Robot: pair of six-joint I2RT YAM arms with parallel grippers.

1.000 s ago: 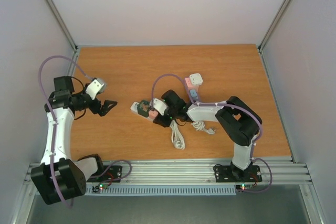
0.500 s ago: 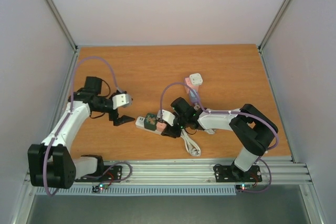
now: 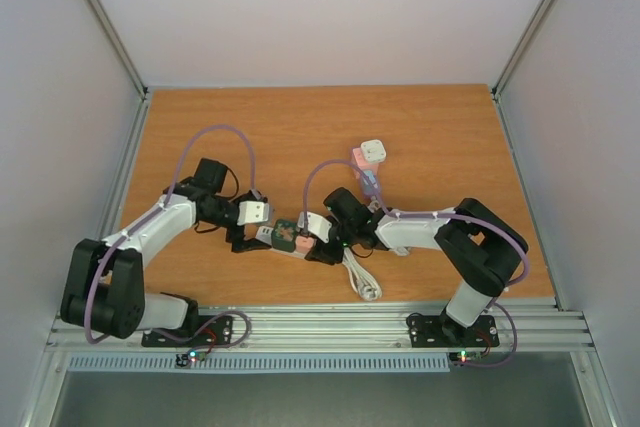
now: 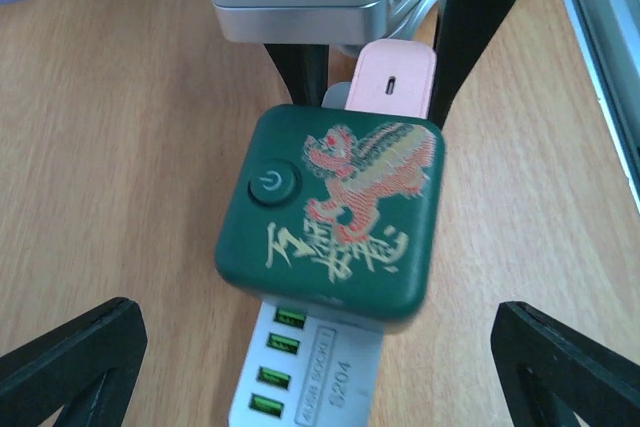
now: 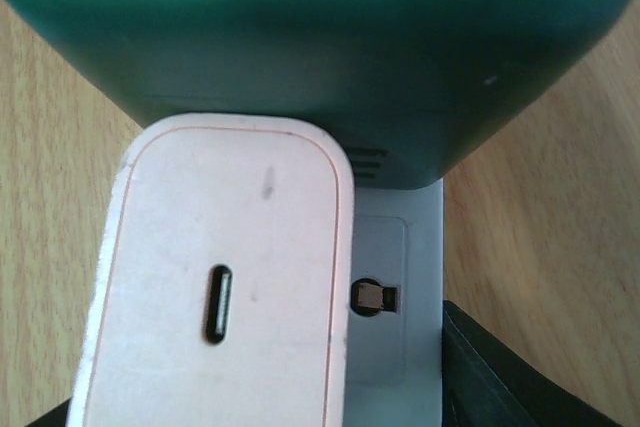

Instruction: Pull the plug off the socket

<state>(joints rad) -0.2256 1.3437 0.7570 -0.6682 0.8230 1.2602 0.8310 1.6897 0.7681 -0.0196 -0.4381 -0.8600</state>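
Green plug (image 3: pixel 287 232) is seen from above seated on the white socket strip (image 3: pixel 266 235), between the two grippers; a pink plug (image 3: pixel 302 243) is seated just beside it, on the side toward the right gripper (image 3: pixel 320 247); the left arm is stretched low across the table (image 3: pixel 450 127) with its elbow bent, and the left gripper (image 3: pixel 243 239) is held at the strip's free end; the right arm is folded low on the other side, its wrist laid level toward the strip.

From the left wrist, the jaws are seen spread wide, one fingertip (image 4: pixel 75 362) at each side of the strip and neither touching it; the green plug, marked with a dragon and a power button, is centred just ahead of the open jaws; the pink plug lies beyond it, flanked by the right gripper's black fingers (image 4: pixel 470 27).

From the right wrist, the space between the jaws is filled by the pink plug, with the green plug directly ahead; the jaws are closed on the strip's sides, one finger (image 5: pixel 500 382) being pressed flush to its edge.
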